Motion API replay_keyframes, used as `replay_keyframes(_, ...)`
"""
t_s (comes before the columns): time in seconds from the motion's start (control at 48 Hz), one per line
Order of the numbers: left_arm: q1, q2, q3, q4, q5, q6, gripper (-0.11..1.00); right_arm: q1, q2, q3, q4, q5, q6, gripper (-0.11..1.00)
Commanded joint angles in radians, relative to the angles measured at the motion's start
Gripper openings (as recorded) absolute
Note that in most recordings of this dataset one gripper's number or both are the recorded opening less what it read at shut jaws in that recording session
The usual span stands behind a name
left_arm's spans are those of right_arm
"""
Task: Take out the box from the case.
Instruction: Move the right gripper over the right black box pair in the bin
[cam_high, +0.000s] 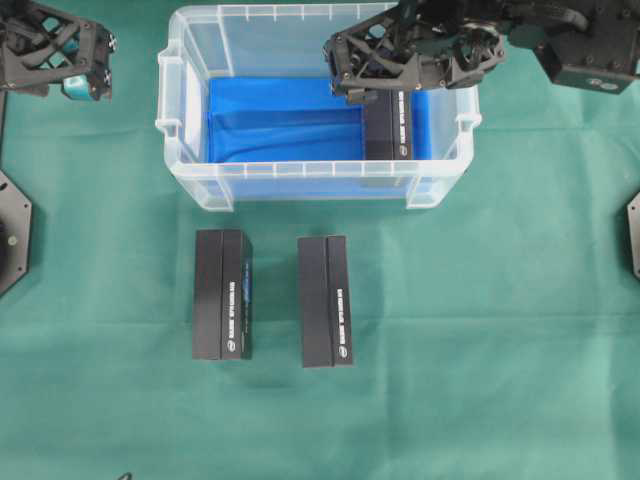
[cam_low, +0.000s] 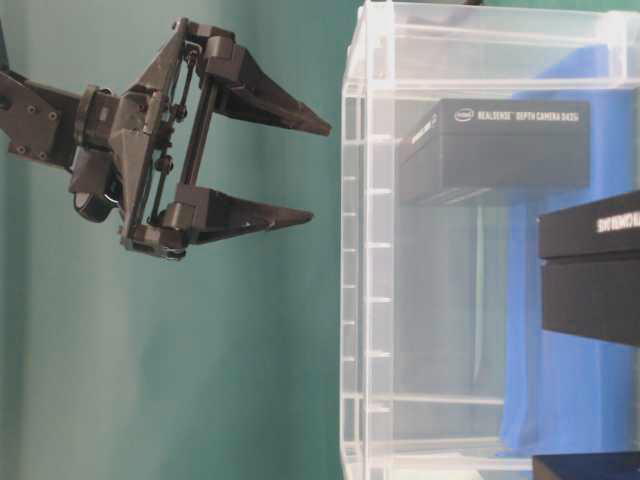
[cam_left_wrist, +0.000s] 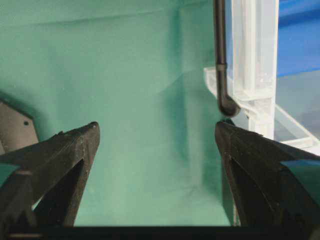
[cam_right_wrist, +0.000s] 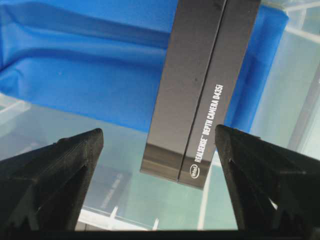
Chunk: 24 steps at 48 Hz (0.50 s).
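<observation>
The case (cam_high: 190, 150) is a clear plastic bin with a blue lining (cam_high: 280, 120), standing at the back middle of the green cloth. A black box (cam_high: 390, 130) with white lettering lies inside it along the right wall. My right gripper (cam_high: 360, 80) hangs over the case above the box's far end. In the right wrist view it (cam_right_wrist: 159, 137) is open, and the box (cam_right_wrist: 200, 85) shows below between the two fingers, untouched. My left gripper (cam_high: 60, 55) is off to the left of the case, open (cam_left_wrist: 157, 132) over bare cloth and holding nothing.
Two more black boxes (cam_high: 222, 294) (cam_high: 325, 300) lie side by side on the cloth in front of the case. The case's corner (cam_left_wrist: 250, 75) stands just right of my left gripper. Black arm bases sit at the left (cam_high: 12, 235) and right edges.
</observation>
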Motion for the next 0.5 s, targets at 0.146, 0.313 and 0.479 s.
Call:
replay_keyframes(0.146, -0.003, -0.011, -0.011, -0.002, -0.002, -0.003, 0.94, 0.002, -0.012, -0.025, -0.008, -0.002, 0.002, 0.92)
replay_keyframes(0.313, -0.003, -0.011, -0.011, 0.0, -0.002, -0.003, 0.94, 0.002, -0.012, -0.025, -0.012, 0.005, 0.002, 0.92)
replay_keyframes(0.479, -0.003, -0.011, -0.011, -0.002, -0.002, -0.003, 0.94, 0.002, -0.012, -0.025, -0.012, 0.008, 0.003, 0.92)
